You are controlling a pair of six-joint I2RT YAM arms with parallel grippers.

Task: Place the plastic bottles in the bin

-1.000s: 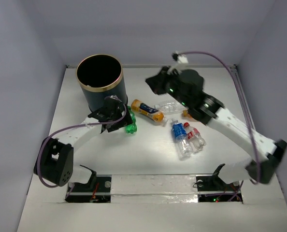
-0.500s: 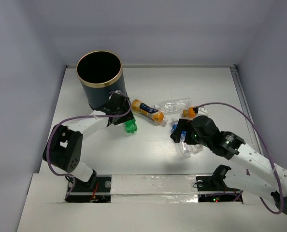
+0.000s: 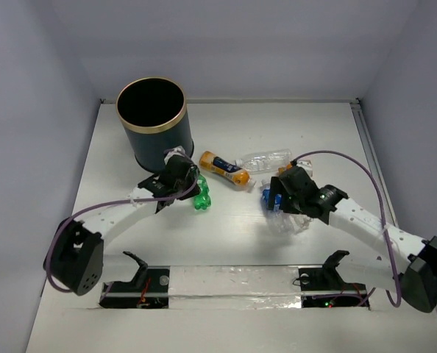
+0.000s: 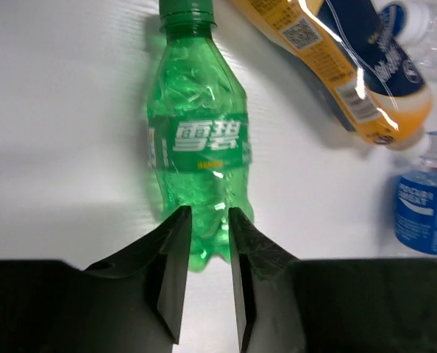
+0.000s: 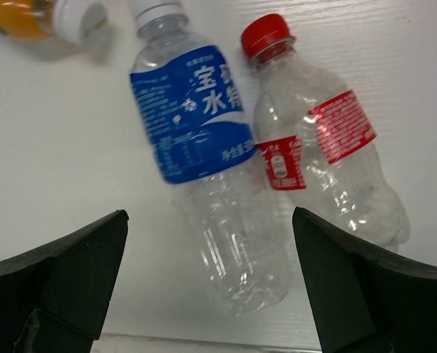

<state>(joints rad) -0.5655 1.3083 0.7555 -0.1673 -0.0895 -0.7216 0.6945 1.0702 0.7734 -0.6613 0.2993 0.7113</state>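
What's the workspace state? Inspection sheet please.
Surface: white table, bottles lying loose on it.
Job's things: bin upright, far left; green bottle, orange bottle, clear bottle, blue-label bottle and red-label bottle all outside it.
Clutter: nothing seen.
Pincers: left pincer at green bottle's base, narrow gap, grip unclear; right pincer open over blue-label and red-label bottles.
Cables: left cable and right cable, purple, looped.
Surroundings: plain walls.

We log a green bottle (image 4: 196, 147) with white lettering on its label, an orange-filled bottle (image 4: 336, 66) with a navy-and-yellow label, and a navy-black bin (image 3: 146, 147) with a gold rim. We also log a clear blue-label bottle (image 5: 200, 162) with white cap and a clear red-label bottle (image 5: 321, 154) with red cap.
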